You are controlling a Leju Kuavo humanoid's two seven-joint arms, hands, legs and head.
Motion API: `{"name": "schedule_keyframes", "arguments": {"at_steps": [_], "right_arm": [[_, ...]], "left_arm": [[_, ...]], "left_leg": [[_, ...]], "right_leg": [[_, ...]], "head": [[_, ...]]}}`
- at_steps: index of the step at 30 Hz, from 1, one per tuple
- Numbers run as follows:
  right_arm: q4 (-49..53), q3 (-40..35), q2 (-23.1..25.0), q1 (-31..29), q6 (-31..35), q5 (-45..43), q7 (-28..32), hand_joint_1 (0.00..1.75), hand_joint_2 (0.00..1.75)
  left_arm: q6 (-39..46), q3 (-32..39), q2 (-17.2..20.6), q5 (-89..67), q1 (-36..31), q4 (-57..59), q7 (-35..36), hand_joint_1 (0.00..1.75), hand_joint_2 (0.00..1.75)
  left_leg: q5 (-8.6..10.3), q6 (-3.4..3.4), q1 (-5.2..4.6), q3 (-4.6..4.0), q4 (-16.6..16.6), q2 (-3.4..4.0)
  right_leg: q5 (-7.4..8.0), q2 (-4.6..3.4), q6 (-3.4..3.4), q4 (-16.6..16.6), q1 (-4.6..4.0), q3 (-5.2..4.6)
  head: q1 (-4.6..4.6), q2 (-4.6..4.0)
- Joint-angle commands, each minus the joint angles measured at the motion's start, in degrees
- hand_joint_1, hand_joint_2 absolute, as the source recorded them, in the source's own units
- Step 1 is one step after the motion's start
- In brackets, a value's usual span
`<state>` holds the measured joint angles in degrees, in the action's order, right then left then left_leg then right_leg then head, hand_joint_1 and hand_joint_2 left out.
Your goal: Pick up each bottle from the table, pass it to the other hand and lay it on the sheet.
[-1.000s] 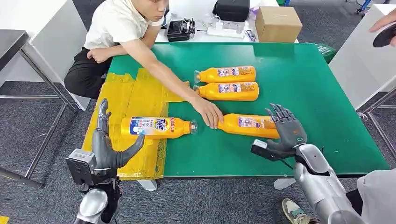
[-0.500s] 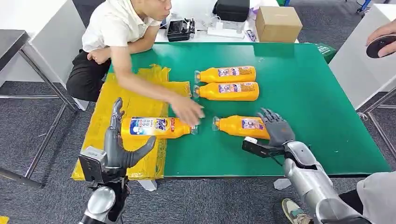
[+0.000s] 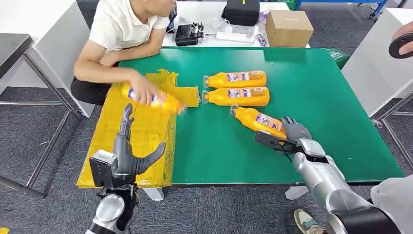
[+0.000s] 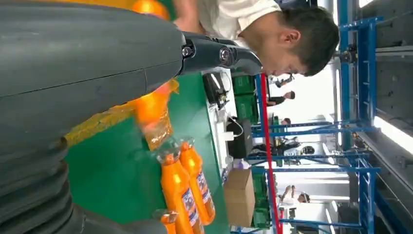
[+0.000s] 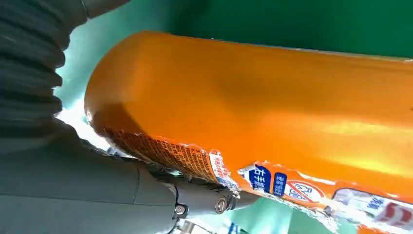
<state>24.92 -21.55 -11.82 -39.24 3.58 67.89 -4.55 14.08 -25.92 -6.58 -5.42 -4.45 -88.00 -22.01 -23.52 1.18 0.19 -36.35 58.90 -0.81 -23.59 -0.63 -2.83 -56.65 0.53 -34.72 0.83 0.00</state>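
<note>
On the green table (image 3: pixel 321 97), my right hand (image 3: pixel 293 132) grips the base of an orange bottle (image 3: pixel 258 120), which lies slantwise with its cap toward the far left. The right wrist view has this bottle (image 5: pixel 272 112) in front of the palm, with a finger (image 5: pixel 195 197) under it. Two more orange bottles (image 3: pixel 236 78) (image 3: pixel 237 96) lie side by side farther back, also seen in the left wrist view (image 4: pixel 187 185). My left hand (image 3: pixel 127 152) is open over the near edge of the yellow sheet (image 3: pixel 141 131). A person's hand holds a blurred fourth bottle (image 3: pixel 152 99) above the sheet.
The person (image 3: pixel 126 29) sits at the table's far left corner. A cardboard box (image 3: pixel 289 27), a black bag (image 3: pixel 241 9) and small devices (image 3: pixel 189 31) stand behind the table. A white table (image 3: pixel 375 63) is at the right, with another person's hand (image 3: pixel 402 41) over it.
The person took the bottle off the sheet and carried it back and left. My right hand closed on the near bottle, which swung so its cap points farther away. My left hand shifted slightly.
</note>
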Motion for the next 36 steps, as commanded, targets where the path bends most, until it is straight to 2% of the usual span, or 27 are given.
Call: {"name": "schedule_keyframes", "arguments": {"at_steps": [1,2,3,6,8,9,10,11,12,14,15,17,19,23,24,25,28,30,34,36], "right_arm": [[-6.7,-2.6,0.6,1.6,-1.3,0.7,-0.9,0.0,1.75],[-6.4,-2.8,0.4,1.7,-0.7,1.1,-1.5,0.17,1.75],[-6.3,-2.7,0.4,1.8,-0.3,1.2,-1.8,1.75,1.75],[-6.0,-0.7,0.8,2.0,-0.9,-0.4,-0.9,1.75,1.75],[-5.7,4.8,1.6,3.0,-3.2,-6.9,5.9,1.75,1.75],[-5.3,10.2,2.3,4.0,-7.4,-13.7,12.2,1.75,1.75],[-4.8,12.6,2.7,4.9,-9.3,-17.3,15.6,1.75,1.75],[-4.0,12.8,3.5,5.5,-9.0,-18.2,17.9,1.75,1.75],[-2.8,13.1,5.9,5.7,-8.9,-19.8,21.4,1.75,1.75],[-1.1,13.3,10.9,5.5,-9.2,-22.1,22.6,1.75,1.75],[0.2,13.0,13.3,5.5,-9.5,-23.3,23.4,1.75,1.75],[4.4,11.4,16.5,6.5,-10.0,-27.1,25.2,1.75,1.75],[11.6,8.6,17.9,9.0,-10.5,-33.1,29.0,1.75,1.75],[15.8,5.8,16.4,10.6,-11.2,-36.0,26.5,1.75,1.75],[17.6,5.9,16.7,11.4,-11.8,-38.8,30.0,1.75,1.75],[22.1,4.2,16.8,12.9,-11.7,-40.8,32.1,1.75,1.75],[35.3,0.8,16.5,17.8,-12.0,-46.4,31.4,1.75,1.75],[40.6,-0.9,13.9,21.0,-11.6,-49.4,30.7,1.75,1.75],[40.8,-0.9,12.9,21.5,-11.4,-50.1,30.9,1.75,1.75],[40.0,-0.9,13.0,21.1,-11.4,-50.3,31.1,1.75,1.75]], "left_arm": [[0.1,-1.4,0.2,-0.2,-2.4,4.3,0.4,0.0,1.75],[0.1,-1.3,0.2,-0.3,-2.3,4.3,0.5,0.0,1.75],[0.1,-1.2,0.2,-0.3,-2.2,4.2,0.5,0.0,1.75],[-0.1,-1.2,-0.1,-0.5,-2.5,4.6,0.7,0.0,1.75],[-0.8,-1.5,0.1,-0.2,-3.0,5.1,0.8,0.0,1.75],[-1.6,-1.7,0.5,0.6,-3.1,5.4,0.6,0.0,1.75],[-1.9,-1.5,0.8,1.6,-2.7,5.2,0.2,0.0,1.75],[-2.6,-1.2,1.3,2.7,-1.7,4.4,-0.1,0.0,1.75],[-2.9,-0.1,2.1,3.8,0.3,2.7,-0.2,0.0,1.75],[-4.6,2.2,3.7,5.0,3.3,-0.1,-0.1,0.0,1.75],[-5.4,3.9,3.8,5.7,4.4,-0.7,0.2,0.0,1.75],[-8.0,7.1,2.7,6.7,5.3,-0.4,0.9,0.0,1.75],[-9.8,8.7,1.0,7.4,5.0,1.2,1.7,0.0,1.75],[-9.7,8.3,0.5,7.4,4.6,1.8,1.7,0.0,1.75],[-10.3,8.4,0.2,8.3,4.7,1.9,1.9,0.0,1.75],[-11.4,8.2,-0.1,9.5,4.9,2.3,2.1,0.0,1.75],[-14.3,6.1,-0.8,12.0,3.6,6.0,2.8,0.0,1.75],[-14.5,3.4,-2.1,13.3,1.3,10.2,3.3,0.0,1.75],[-13.9,2.8,-2.2,13.4,0.8,10.8,2.9,0.0,1.75],[-13.8,2.7,-1.8,13.6,0.9,10.2,2.9,0.0,1.75]], "left_leg": [[0.02,-0.04,0.04,0.18,-0.1,-0.12],[0.07,-0.05,0.06,0.19,-0.1,-0.18],[0.05,-0.04,0.06,0.2,-0.1,-0.16],[0.04,-0.04,0.05,0.24,-0.1,-0.1],[0.08,-0.04,0.03,0.22,-0.1,-0.22],[0.04,-0.03,0.06,0.26,-0.1,-0.14],[0.08,-0.06,0.06,0.26,-0.2,-0.16],[0.04,-0.04,0.06,0.35,-0.2,-0.14],[0.05,-0.06,0.08,0.38,-0.2,-0.12],[0.03,-0.08,0.09,0.48,-0.3,0.08],[-0.08,-0.1,0.14,0.53,-0.2,0.53],[-0.28,-0.24,0.13,0.55,-0.2,1.13],[-0.32,-0.42,0.14,0.57,-0.2,1.33],[-0.2,-0.41,0.38,0.36,-0.1,0.92],[-0.15,-0.44,0.49,0.21,0.0,0.74],[-0.12,-0.46,0.43,0.12,-0.1,0.63],[0.04,-0.38,0.44,-0.25,0.0,0.26],[0.05,-0.36,0.41,-0.35,-0.1,0.21],[0.03,-0.35,0.3,-0.38,-0.1,-0.05],[0.06,-0.36,0.29,-0.62,-0.1,0.04]], "right_leg": [[-0.01,0.19,0.05,0.1,-0.05,0.25],[0.02,0.29,0.09,0.2,-0.08,0.31],[0.01,0.24,0.07,0.2,-0.08,0.31],[0.02,0.17,0.06,0.2,-0.07,0.34],[0.01,0.31,0.06,0.2,-0.05,0.38],[0.01,0.2,0.04,0.2,-0.07,0.44],[0.05,0.25,0.07,0.3,-0.08,0.56],[0.04,0.23,0.0,0.2,-0.08,1.0],[0.06,0.26,0.03,0.3,-0.1,1.03],[0.1,0.09,0.06,0.4,-0.11,1.09],[0.16,-0.38,0.07,0.3,-0.16,1.05],[0.26,-0.91,0.19,0.2,-0.21,0.98],[0.3,-1.18,0.27,0.2,-0.25,0.84],[0.12,-0.82,0.3,0.0,-0.43,0.65],[0.12,-0.69,0.28,0.0,-0.51,0.63],[0.08,-0.55,0.3,0.0,-0.45,0.54],[0.08,-0.19,0.23,0.0,-0.45,0.35],[0.07,-0.1,0.23,0.0,-0.41,0.28],[-0.02,0.22,0.23,0.0,-0.29,0.27],[0.07,0.09,0.22,0.0,-0.28,0.04]], "head": [[0.0,0.0],[0.0,0.0],[0.0,0.0],[-0.02,0.0],[0.04,0.0],[0.0,0.0],[0.0,0.0],[-0.02,0.0],[-0.02,0.0],[0.02,0.0],[0.07,0.0],[0.0,0.0],[0.0,0.0],[0.0,0.0],[0.0,0.0],[-0.04,0.0],[0.02,0.0],[0.02,0.0],[0.0,0.0],[0.02,0.0]]}}
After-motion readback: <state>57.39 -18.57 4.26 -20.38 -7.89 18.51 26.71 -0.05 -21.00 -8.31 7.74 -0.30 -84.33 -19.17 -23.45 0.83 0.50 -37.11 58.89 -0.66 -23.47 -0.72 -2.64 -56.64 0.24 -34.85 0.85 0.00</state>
